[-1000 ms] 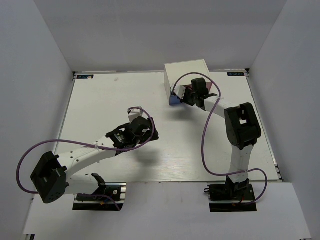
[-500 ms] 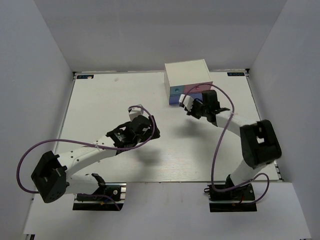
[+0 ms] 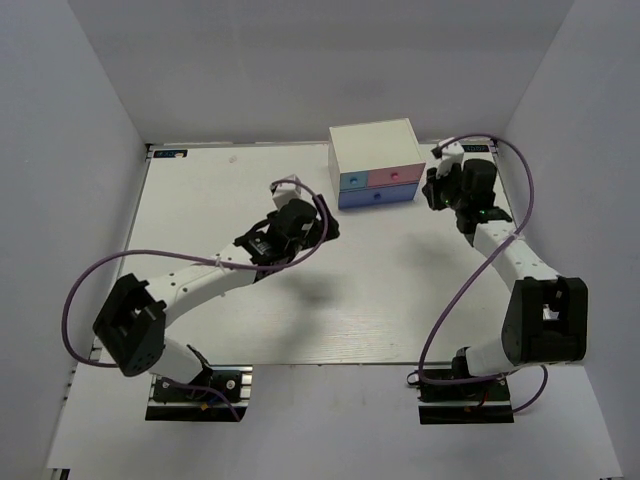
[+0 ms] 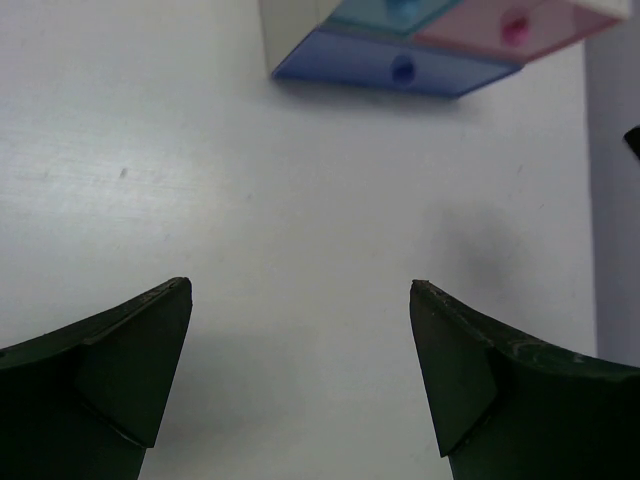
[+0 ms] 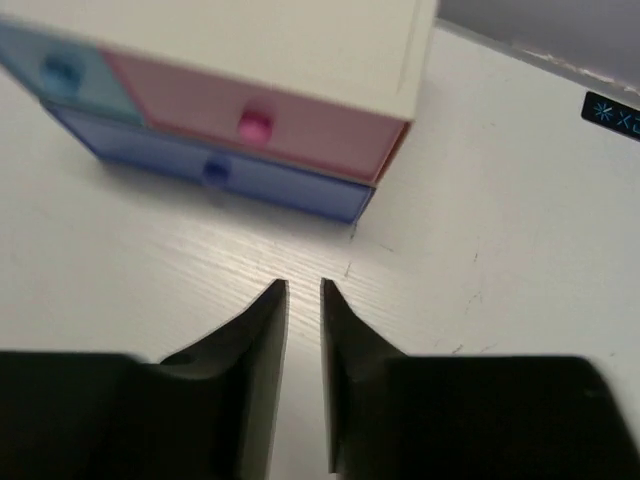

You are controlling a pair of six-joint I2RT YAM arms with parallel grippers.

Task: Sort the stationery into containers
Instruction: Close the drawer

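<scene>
The containers are one white box (image 3: pixel 372 145) with teal, pink and blue drawer fronts (image 5: pixel 250 120), standing at the back of the table; its drawers (image 4: pixel 400 70) look pushed in. No stationery shows in any view. My left gripper (image 3: pixel 326 228) hovers left of and in front of the box, wide open and empty (image 4: pixel 300 290). My right gripper (image 3: pixel 431 190) is just right of the box's front corner. Its jaws stand only a narrow slit apart with nothing between them (image 5: pixel 303 285).
White walls close in the white table (image 3: pixel 220 300) on three sides. Purple cables loop from both arms. A black label (image 5: pixel 612 112) sits near the table's back right edge.
My right arm has swung from the drawer fronts to the box's right side, and the pink drawer that stood open now looks pushed in. My left arm has reached farther toward the box.
</scene>
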